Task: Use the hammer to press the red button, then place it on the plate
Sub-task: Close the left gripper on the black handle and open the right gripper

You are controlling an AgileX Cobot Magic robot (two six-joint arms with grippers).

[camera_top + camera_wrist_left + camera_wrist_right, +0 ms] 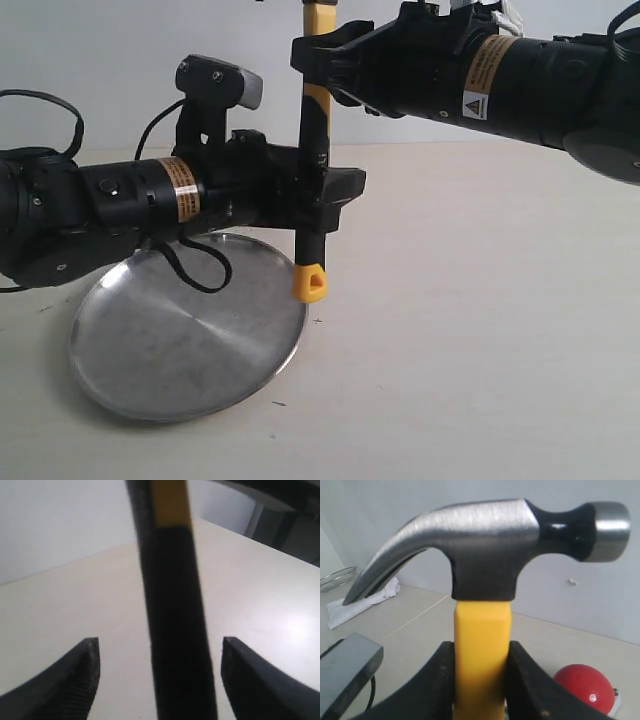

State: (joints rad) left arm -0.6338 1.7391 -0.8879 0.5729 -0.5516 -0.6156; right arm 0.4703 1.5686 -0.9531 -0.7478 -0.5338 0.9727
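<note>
**Hammer upright in right end effector**

The plate point(180, 350) lies toward the bench's point(480, 350) near-left corner. Beside its rim the hammer point(316, 110) stands upright. The right end effector point(482, 680) is clamped just under its head. The left end effector point(160, 645) is spread wide astride the grip, not touching.

The left claw point(160, 641) gapes wide — the right claw point(481, 652) clamps tight.
</note>
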